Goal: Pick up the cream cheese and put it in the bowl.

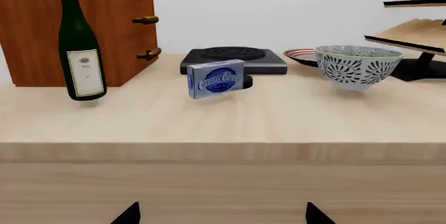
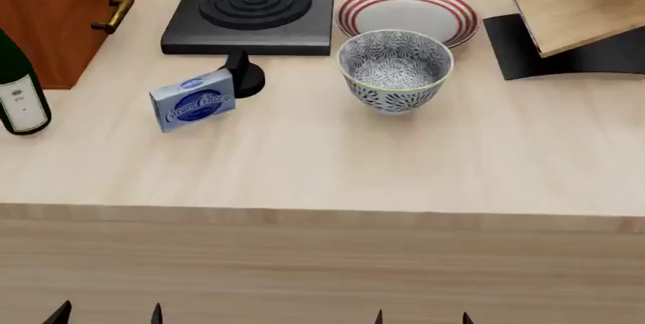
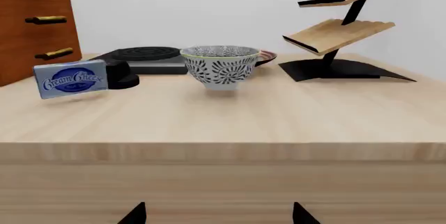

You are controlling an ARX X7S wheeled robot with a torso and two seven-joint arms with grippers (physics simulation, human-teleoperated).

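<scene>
- The table is pale wood and runs across the whole head view; its front edge lies between the grippers and everything on top.
- The cabinet, reddish wood with brass handles, stands at the far left.
- The rack, slanted wooden shelves on a black base, stands at the far right.
- The hob is a flat black square at the back, with a black knob just in front.
- The plate, white with red rings, lies right of the hob.
- The bottle, dark green with a white label, stands upright in front of the cabinet.
- The bowl stands upright just before the plate.
- The cheese stands on edge, tilted, left of the bowl and apart from it, against the knob.
- The left gripper and right gripper show only dark fingertips low, before the table edge, spread wide, holding nothing.
</scene>
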